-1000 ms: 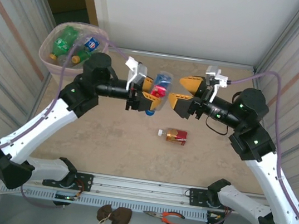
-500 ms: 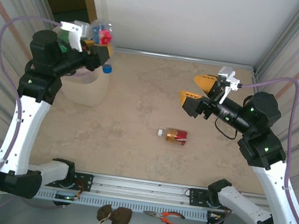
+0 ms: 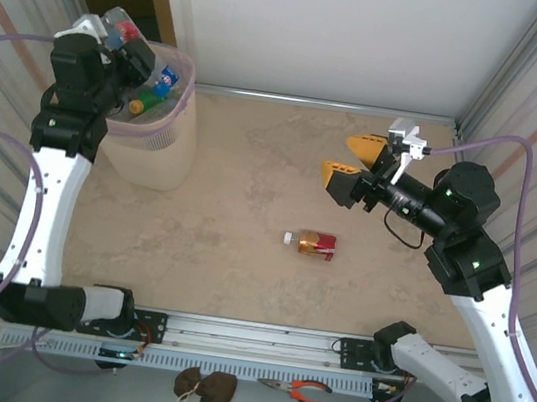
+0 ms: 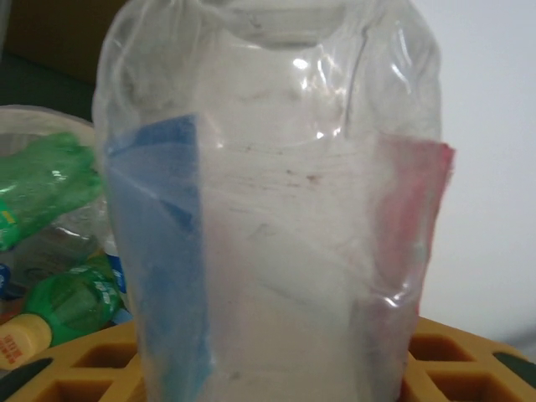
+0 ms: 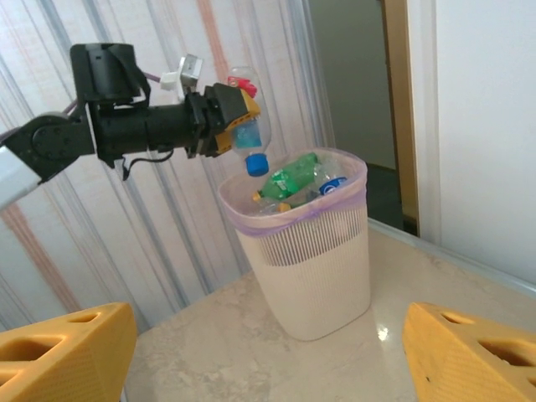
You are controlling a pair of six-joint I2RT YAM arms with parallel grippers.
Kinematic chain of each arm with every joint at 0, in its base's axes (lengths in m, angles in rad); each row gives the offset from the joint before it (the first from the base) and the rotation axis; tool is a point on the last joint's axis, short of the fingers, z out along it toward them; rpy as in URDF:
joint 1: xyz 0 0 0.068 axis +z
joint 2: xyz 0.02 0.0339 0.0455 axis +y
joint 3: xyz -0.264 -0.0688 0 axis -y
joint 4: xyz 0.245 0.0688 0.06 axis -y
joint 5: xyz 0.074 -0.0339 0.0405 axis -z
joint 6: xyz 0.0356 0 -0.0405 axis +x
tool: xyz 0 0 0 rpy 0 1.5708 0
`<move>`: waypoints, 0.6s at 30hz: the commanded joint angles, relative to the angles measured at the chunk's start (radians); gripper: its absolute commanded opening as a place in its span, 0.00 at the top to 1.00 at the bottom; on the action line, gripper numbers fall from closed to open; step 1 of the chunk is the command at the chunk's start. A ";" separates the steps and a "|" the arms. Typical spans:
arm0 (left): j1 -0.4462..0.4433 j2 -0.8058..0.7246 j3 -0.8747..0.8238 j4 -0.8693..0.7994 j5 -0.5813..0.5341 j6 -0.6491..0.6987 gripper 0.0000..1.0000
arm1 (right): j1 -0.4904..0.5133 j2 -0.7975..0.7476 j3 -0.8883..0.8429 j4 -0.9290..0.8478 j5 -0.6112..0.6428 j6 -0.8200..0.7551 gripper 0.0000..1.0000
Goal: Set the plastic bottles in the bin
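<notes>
Since the earlier frame, the left gripper (image 5: 226, 121) has been carried over the bin (image 5: 301, 268). A clear bottle (image 4: 268, 209) is clenched cap-down (ready for dropping). The right gripper (image 3: 350, 163) is held spread above the table (image 3: 238, 267), where one red-labelled bottle (image 3: 311, 243) lies.

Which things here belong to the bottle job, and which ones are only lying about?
Job: bin, bottles inside it, held bottle, loose red-labelled bottle.
Lying about: red-handled pliers, brown lump beside them.
</notes>
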 commanded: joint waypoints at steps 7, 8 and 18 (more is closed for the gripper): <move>0.075 0.168 0.086 -0.159 -0.065 -0.636 0.54 | -0.006 -0.003 -0.029 0.025 0.011 0.026 0.19; 0.075 0.179 0.078 -0.157 -0.060 -0.700 0.55 | -0.006 -0.005 -0.034 0.029 0.008 0.030 0.19; 0.050 0.299 0.054 -0.102 -0.001 -1.035 0.55 | -0.006 -0.013 -0.071 0.051 0.000 0.044 0.20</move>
